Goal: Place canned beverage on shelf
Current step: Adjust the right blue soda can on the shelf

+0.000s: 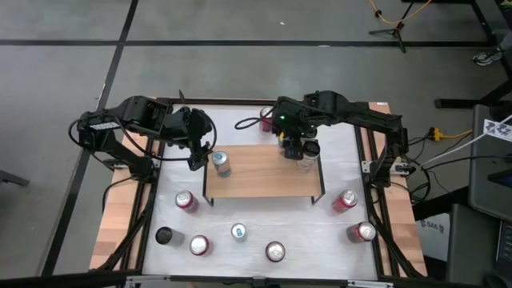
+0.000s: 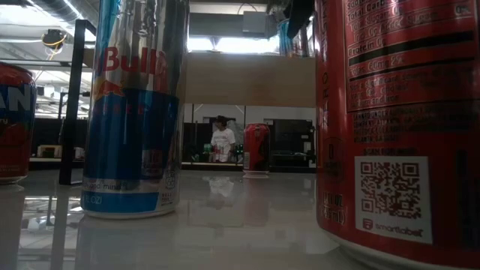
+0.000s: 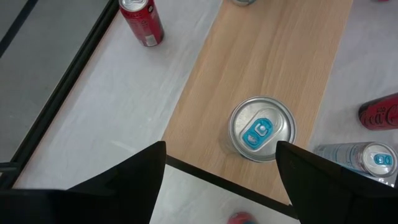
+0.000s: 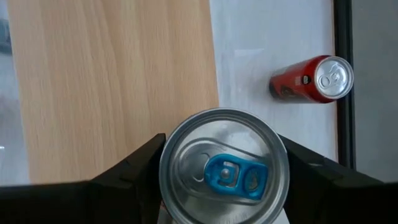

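The shelf [image 1: 264, 178], a light wooden board on thin black legs, stands mid-table. A silver can with a blue tab [image 1: 222, 164] stands upright on its left end [image 3: 261, 129]. My left gripper [image 1: 198, 156] hovers open just left of that can, its fingers [image 3: 134, 171] short of it and apart from it. My right gripper [image 1: 300, 152] is at the shelf's far right corner, shut on a second silver, blue-tabbed can [image 4: 224, 165]. My right gripper pinches the silver can's side wall just below its top rim [image 4: 166, 163] between its two fingers [image 4: 134, 171], one on each side. The fingers come steeply from above. The can sits upright in the hold; whether its base touches the shelf is hidden.
Several cans stand on the white table around the shelf: red ones [image 1: 186, 200], [image 1: 345, 200], [image 1: 362, 232], [image 1: 199, 245], [image 1: 275, 252], [image 1: 266, 118], a blue-tabbed one [image 1: 238, 232] and a black one [image 1: 164, 236]. The shelf's middle is bare board. A person stands far behind [image 2: 222, 141].
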Action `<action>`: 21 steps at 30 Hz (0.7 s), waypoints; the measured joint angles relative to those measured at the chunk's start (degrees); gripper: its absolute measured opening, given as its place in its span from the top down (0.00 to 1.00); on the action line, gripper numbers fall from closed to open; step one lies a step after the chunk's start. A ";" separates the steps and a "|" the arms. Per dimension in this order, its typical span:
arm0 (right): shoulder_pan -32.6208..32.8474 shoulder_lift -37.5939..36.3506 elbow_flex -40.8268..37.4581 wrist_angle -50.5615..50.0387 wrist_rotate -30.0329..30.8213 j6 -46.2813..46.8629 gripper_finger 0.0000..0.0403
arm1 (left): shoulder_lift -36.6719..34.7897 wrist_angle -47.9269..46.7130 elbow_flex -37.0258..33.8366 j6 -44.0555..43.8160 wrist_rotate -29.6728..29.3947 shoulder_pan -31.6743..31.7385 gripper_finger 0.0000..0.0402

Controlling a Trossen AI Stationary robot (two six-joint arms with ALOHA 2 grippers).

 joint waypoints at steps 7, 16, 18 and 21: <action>0.07 -0.02 0.00 0.44 -0.09 -1.70 0.41 | 0.00 0.00 0.00 0.00 0.01 0.00 0.26; 0.04 -0.04 0.00 0.62 -3.94 -4.49 0.41 | 0.00 0.00 0.00 0.00 0.00 0.01 0.26; 0.04 -0.04 0.00 0.68 -3.96 -4.82 0.41 | 0.00 0.00 0.00 0.02 0.00 0.01 0.26; 0.02 -0.04 0.00 0.68 -3.93 -7.40 0.41 | 0.00 0.00 0.00 0.00 0.00 0.00 0.26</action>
